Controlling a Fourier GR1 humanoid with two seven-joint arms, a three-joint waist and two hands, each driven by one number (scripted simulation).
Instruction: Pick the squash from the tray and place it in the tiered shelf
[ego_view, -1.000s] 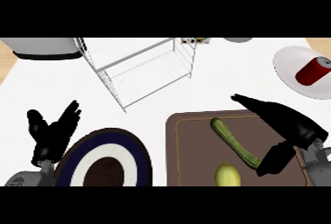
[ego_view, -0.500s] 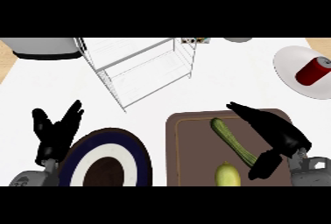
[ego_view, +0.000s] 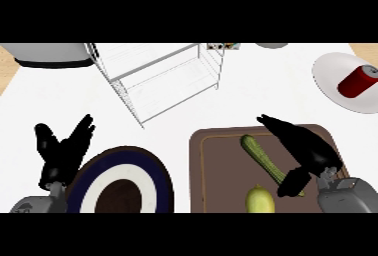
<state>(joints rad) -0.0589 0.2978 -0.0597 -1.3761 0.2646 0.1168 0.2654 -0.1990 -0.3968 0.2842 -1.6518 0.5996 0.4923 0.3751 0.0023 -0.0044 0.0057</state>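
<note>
Currently the right hand (ego_view: 304, 146) sits at the lower right of the frame, over the brown tray (ego_view: 214, 170), fingers straight and spread, thumb pointing down; it grasps nothing. Its fingers reach toward the upper left, just beside the green cucumber (ego_view: 260, 156), which lies diagonally on the tray; contact cannot be judged. The yellow squash (ego_view: 260, 200) lies on the tray at the bottom edge, below the cucumber and left of the thumb, apart from the hand.

Left hand (ego_view: 63, 150) at the lower left, released, fingers up, resting beside a dark-rimmed plate (ego_view: 151, 172).

The wire tiered shelf (ego_view: 159, 75) stands on the white tabletop (ego_view: 251, 100) in the upper centre, well apart from the tray. A red can (ego_view: 357, 81) stands on a white plate (ego_view: 332, 70) at the upper right. A grey vessel (ego_view: 52, 55) shows at the upper left corner.
</note>
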